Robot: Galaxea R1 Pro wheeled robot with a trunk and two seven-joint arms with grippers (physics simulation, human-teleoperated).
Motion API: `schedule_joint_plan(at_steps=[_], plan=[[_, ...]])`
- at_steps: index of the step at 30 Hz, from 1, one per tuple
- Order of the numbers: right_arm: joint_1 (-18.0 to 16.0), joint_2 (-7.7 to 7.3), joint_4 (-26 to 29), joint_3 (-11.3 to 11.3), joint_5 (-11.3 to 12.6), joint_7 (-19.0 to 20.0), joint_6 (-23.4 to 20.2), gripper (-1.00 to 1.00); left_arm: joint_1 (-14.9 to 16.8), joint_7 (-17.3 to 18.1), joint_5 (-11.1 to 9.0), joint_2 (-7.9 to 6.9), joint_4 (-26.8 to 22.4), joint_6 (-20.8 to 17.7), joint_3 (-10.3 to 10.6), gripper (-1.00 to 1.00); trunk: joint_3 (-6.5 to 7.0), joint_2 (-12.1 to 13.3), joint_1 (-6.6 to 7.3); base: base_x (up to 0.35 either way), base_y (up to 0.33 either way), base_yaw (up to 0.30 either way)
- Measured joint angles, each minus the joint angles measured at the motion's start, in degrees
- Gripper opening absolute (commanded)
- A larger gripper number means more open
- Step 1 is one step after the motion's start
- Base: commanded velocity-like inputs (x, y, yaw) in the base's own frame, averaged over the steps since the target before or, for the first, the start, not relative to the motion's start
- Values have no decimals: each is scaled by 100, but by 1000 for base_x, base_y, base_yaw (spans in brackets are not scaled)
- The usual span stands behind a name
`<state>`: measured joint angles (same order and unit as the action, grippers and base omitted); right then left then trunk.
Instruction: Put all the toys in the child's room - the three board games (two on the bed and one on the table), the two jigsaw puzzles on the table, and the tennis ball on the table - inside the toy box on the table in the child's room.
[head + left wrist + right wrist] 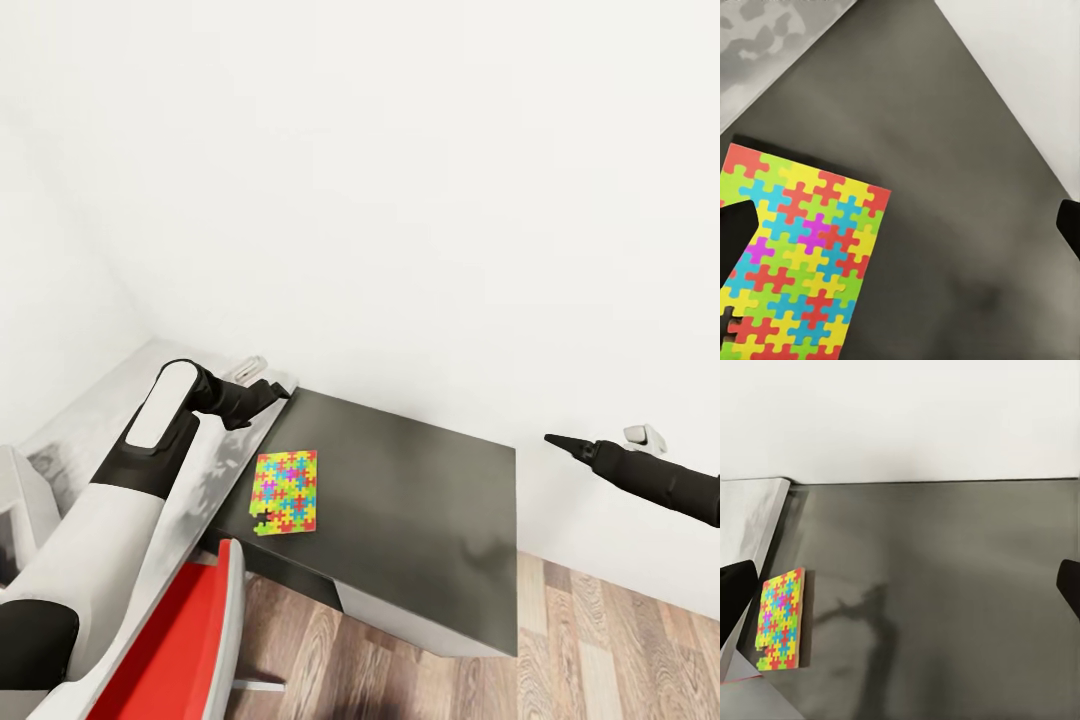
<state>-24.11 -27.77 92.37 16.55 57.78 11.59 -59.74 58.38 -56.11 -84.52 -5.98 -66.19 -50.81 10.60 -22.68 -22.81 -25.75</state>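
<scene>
One jigsaw puzzle (287, 492), a thin rectangle of bright interlocking pieces, lies flat on the dark grey lower section of the table (420, 500), near its left edge. My left gripper (270, 388) hovers over the far left corner of that section, beyond the puzzle, and is open and empty. The left wrist view looks down on the puzzle (795, 262) between its spread fingertips (736, 232). My right gripper (560, 442) hangs open beyond the table's right side, pointing left, with the puzzle (780, 619) far off in its wrist view. The toy box, board games and tennis ball are out of view.
A red chair (185, 640) stands at the lower left against the table's front. The higher pale grey desk top (110, 400) runs along the left under my left arm. A white wall rises behind the table. Wood floor (600, 650) lies to the right and in front.
</scene>
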Motion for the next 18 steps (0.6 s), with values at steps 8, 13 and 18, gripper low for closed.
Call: schedule_joint_plan(at_steps=[8, 13, 18], plan=[[0, 0, 7, -8, 0, -2, 0, 100, -9, 0, 3, -4, 1, 1, 0, 100, 0, 0, 0, 0, -46, 0], [0, -4, 11, -83, 5, -1, 0, 100, -102, 0, -1, -17, 1, -1, -16, 100, 0, 0, 0, 0, -12, 0], [-2, -8, 10, -249, 14, 3, 0, 100, -263, 6, 2, -88, 24, 18, -24, 100, 0, 0, 0, 0, -2, 0]])
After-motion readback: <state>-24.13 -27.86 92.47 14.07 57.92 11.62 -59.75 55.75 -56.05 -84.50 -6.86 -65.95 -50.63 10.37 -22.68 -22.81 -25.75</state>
